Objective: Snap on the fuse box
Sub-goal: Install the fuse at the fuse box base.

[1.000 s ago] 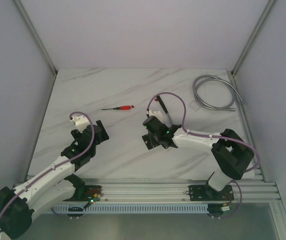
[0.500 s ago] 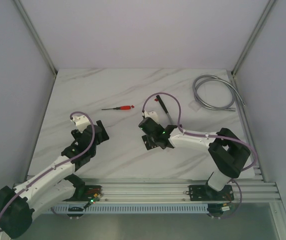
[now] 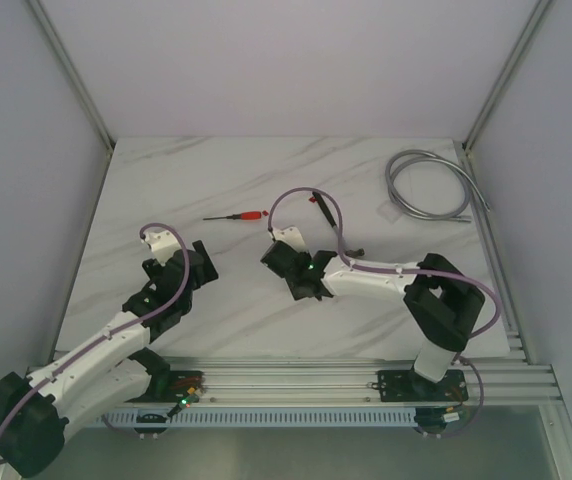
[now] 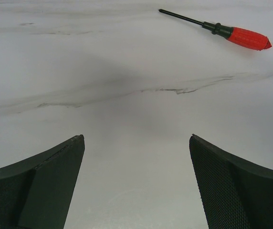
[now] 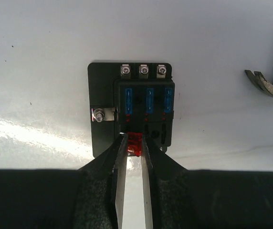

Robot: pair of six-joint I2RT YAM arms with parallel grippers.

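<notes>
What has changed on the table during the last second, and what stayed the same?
The right gripper moved left, toward the left gripper; its jaws now pinch a small red fuse at the edge of the fuse box. The left gripper, jaws wide open, the screwdriver and the coiled cable stayed in place.

High rear overview; wrist cameras skim the table (image 3: 266, 170).

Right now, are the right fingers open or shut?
Shut on a small red piece at the fuse box's near edge; wrist view shows both fingers pinching it.
</notes>
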